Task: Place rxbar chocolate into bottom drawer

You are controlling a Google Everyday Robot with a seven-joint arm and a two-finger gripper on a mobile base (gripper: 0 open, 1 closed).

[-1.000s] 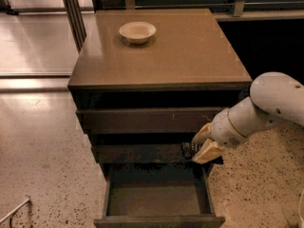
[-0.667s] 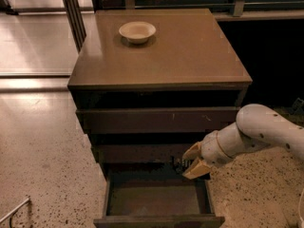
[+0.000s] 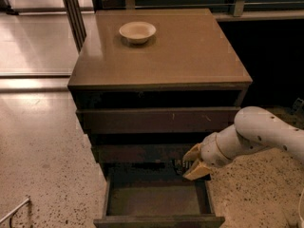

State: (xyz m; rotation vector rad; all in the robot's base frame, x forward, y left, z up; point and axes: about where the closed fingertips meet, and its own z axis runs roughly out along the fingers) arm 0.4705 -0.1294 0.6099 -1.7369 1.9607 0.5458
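The bottom drawer (image 3: pixel 154 201) is pulled open at the foot of the dark wooden cabinet, and its tan-brown floor shows. My gripper (image 3: pixel 185 166) hangs just above the drawer's back right corner, in front of the middle drawer (image 3: pixel 142 152). Its cream fingers (image 3: pixel 195 171) point left and are closed on a small dark object, the rxbar chocolate (image 3: pixel 178 165), which is mostly lost against the dark drawer gap. The white arm (image 3: pixel 256 134) comes in from the right.
A cream round bowl (image 3: pixel 137 31) sits on the cabinet top (image 3: pixel 190 56) at the back left. The top drawer (image 3: pixel 156 120) is shut. Speckled floor lies left and right of the cabinet. A metal post (image 3: pixel 73 11) stands at the back left.
The gripper with the dark bar has moved down and a little left, from beside the middle drawer to just above the open bottom drawer's back right corner.
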